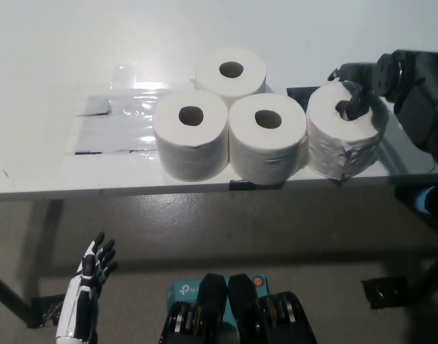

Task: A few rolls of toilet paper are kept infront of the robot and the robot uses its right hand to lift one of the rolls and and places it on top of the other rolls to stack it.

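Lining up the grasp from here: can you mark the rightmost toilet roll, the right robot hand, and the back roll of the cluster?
Rightmost toilet roll (343, 147), head view, on its outer paper wall.
Right robot hand (362, 86), head view, middle of the black hand above the roll's core.
Back roll (249, 77), head view, on its top face.

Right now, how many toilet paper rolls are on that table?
4, all upright. The back roll stands behind the front-left roll and the middle roll. The right roll is near the table edge, with the right robot hand reaching into its core.
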